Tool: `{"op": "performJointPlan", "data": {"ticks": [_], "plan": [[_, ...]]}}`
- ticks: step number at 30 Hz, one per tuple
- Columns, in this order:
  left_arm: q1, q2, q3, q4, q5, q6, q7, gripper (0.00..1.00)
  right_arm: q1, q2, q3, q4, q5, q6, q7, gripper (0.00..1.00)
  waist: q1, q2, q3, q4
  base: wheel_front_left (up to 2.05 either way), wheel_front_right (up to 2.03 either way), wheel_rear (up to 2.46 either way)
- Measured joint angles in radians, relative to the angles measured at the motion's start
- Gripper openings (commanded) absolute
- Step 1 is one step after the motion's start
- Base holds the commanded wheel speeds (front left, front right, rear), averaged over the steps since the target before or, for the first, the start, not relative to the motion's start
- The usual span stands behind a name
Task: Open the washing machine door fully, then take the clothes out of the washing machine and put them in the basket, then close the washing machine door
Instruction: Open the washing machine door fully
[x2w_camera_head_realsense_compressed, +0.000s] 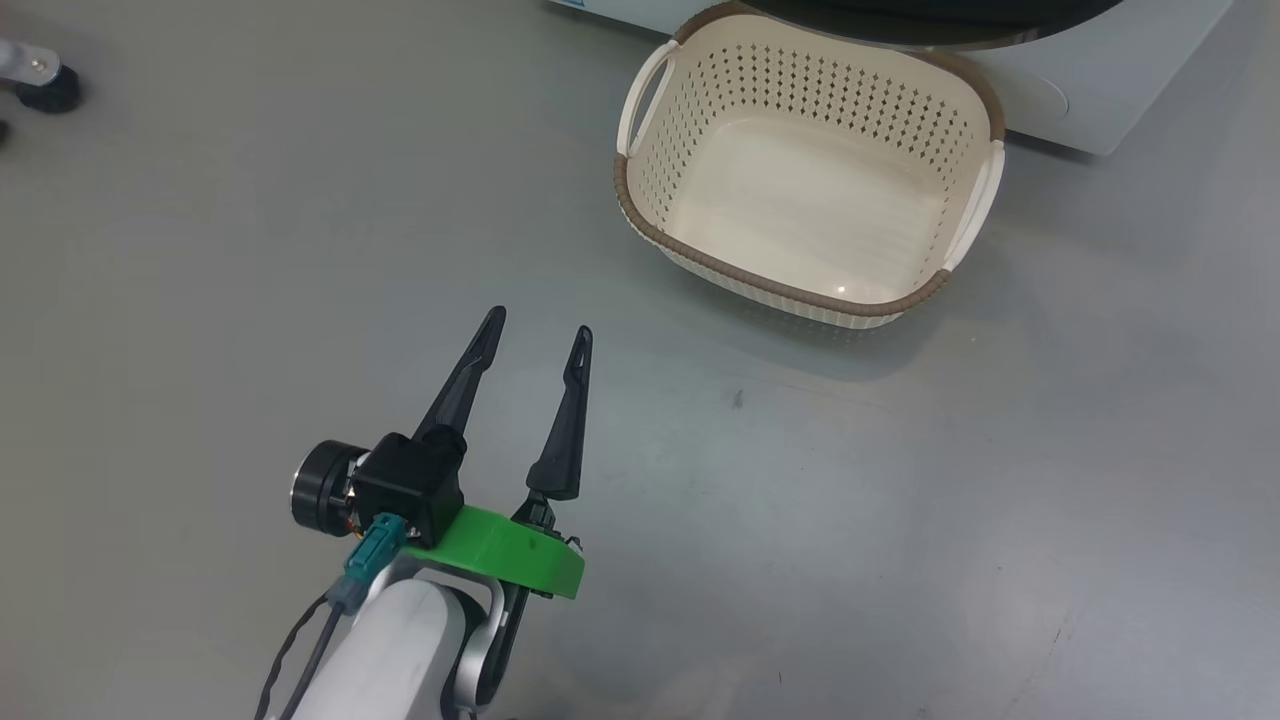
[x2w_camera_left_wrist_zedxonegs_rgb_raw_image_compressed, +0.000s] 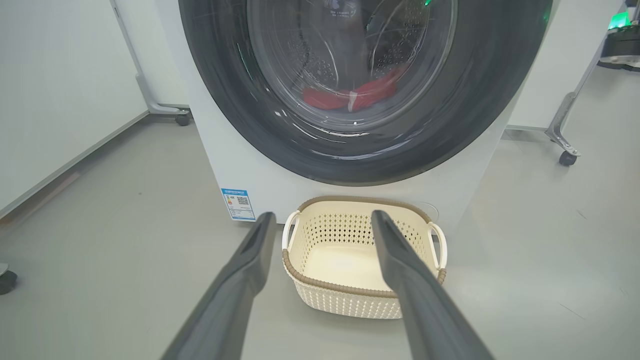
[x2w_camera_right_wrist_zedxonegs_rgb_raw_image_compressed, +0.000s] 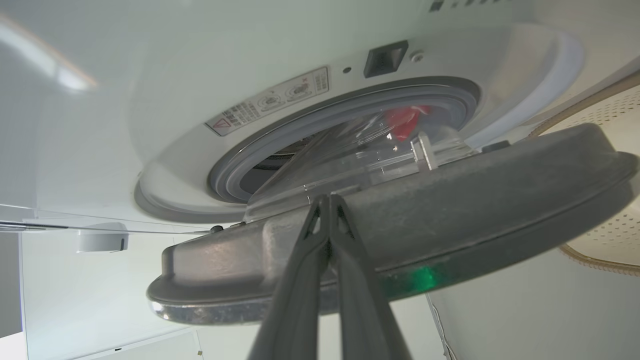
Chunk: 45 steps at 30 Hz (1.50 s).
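The washing machine (x2w_camera_left_wrist_zedxonegs_rgb_raw_image_compressed: 260, 170) stands behind the basket (x2w_camera_left_wrist_zedxonegs_rgb_raw_image_compressed: 360, 255), which has nothing in it. In the right wrist view the washing machine door (x2w_camera_right_wrist_zedxonegs_rgb_raw_image_compressed: 450, 210) hangs ajar in front of the grey-gasketed opening (x2w_camera_right_wrist_zedxonegs_rgb_raw_image_compressed: 350, 100). My right gripper (x2w_camera_right_wrist_zedxonegs_rgb_raw_image_compressed: 327, 199) is shut, its tips against the door's inner edge by the glass bowl. Red clothes (x2w_camera_left_wrist_zedxonegs_rgb_raw_image_compressed: 350, 97) lie in the drum behind the glass and show as clothes (x2w_camera_right_wrist_zedxonegs_rgb_raw_image_compressed: 400, 122) through the gap. My left gripper (x2w_camera_head_realsense_compressed: 540, 330) hovers open over the floor, well short of the basket (x2w_camera_head_realsense_compressed: 810, 170), with nothing between its fingers.
Wheeled frame legs stand at either side of the machine, one caster (x2w_camera_left_wrist_zedxonegs_rgb_raw_image_compressed: 567, 157) at the right and another caster (x2w_camera_left_wrist_zedxonegs_rgb_raw_image_compressed: 182, 119) at the left. A third caster (x2w_camera_head_realsense_compressed: 45, 90) sits at the far left. A blue label (x2w_camera_left_wrist_zedxonegs_rgb_raw_image_compressed: 238, 204) marks the machine's lower front. Grey floor surrounds the basket.
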Motion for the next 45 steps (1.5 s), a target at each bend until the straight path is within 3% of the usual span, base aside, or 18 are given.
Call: {"op": "performJointPlan", "data": {"ticks": [18, 30, 45], "plan": [[0.002, 0.0, -0.006, 0.0, 0.009, 0.0, 0.0, 1.0, 0.001, -0.006, -0.003, 0.03, 0.004, 0.0, 0.062, 0.0, 0.0, 0.0, -0.006, -0.007, 0.0, 0.0, 0.0], [0.002, 0.0, -0.019, -0.006, 0.011, 0.0, 0.0, 1.0, -0.011, -0.009, -0.039, 0.021, 0.029, 0.0, 0.025, 0.0, 0.0, 0.0, 0.017, 0.01, 0.0, 0.0, 0.0], [0.003, 0.0, 0.001, -0.002, 0.011, 0.0, 0.0, 1.0, 0.011, 0.01, 0.017, 0.058, 0.006, 0.0, 0.083, 0.0, 0.0, 0.0, -0.002, 0.014, 0.0, 0.0, 0.0]]}}
